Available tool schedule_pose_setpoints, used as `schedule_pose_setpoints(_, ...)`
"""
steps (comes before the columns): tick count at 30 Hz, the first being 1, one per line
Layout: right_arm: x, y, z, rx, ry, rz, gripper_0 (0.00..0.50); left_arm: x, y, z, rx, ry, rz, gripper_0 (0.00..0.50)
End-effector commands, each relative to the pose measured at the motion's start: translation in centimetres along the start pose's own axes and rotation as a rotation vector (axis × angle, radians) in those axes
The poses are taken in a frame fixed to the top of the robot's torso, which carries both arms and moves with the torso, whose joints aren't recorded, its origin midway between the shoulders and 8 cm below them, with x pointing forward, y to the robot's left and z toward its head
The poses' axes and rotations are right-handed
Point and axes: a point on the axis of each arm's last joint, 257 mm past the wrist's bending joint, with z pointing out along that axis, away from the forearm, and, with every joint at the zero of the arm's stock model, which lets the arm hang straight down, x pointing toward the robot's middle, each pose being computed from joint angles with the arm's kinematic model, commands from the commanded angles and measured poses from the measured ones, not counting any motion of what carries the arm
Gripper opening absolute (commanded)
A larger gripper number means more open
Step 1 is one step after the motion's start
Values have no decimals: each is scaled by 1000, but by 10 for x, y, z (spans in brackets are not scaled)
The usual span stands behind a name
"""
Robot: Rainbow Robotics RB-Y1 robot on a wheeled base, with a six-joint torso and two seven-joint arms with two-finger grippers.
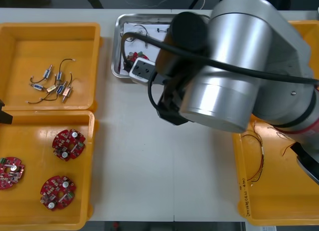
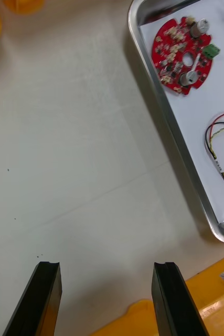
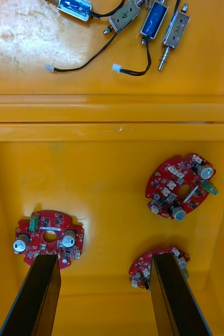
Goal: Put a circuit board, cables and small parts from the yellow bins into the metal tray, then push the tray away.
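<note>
Right gripper point(image 2: 106, 265): fingers spread wide, nothing held. It hovers over bare table point(image 2: 64, 131) just beside the metal tray point(image 2: 164, 105). In the front view the tray sits at 12 o'clock on the table, with the right arm point(image 1: 234, 66) covering its 3 o'clock side. Inside, on white lining: one circuit board point(image 2: 183, 55) and a red and yellow cable point(image 2: 219, 152), apart.

Left gripper point(image 3: 104, 257): likewise wide open, empty, above the near left yellow bin point(image 3: 106, 173) (8 o'clock). Three spare boards point(image 3: 181, 186) lie beneath it, one partly behind a finger. Small metal parts point(image 3: 143, 18) lie in the neighbouring bin, 10 o'clock.
</note>
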Motion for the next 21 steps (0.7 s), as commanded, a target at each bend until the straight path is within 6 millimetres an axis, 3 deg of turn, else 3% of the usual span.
schedule_pose_setpoints(1, 14, -25, -20, 9, -85, 194, 500, -3, 12, -14, -43, -20, 76, 500)
schedule_pose_setpoints(11, 94, -83, -28, 50, -51, 711, 500, -3, 12, -14, -43, -20, 76, 500)
schedule_pose_setpoints(12, 94, -83, -28, 50, -51, 711, 500, -3, 12, -14, -43, -20, 76, 500)
schedule_pose_setpoints(14, 114, -101, -29, 69, -40, 841, 500, -3, 12, -14, -43, -20, 76, 500)
schedule_pose_setpoints(15, 114, -101, -29, 69, -40, 841, 500, -3, 12, -14, -43, -20, 76, 500)
schedule_pose_setpoints(21, 169, -139, -29, 126, 23, 1012, 500, -3, 12, -14, -43, -20, 76, 500)
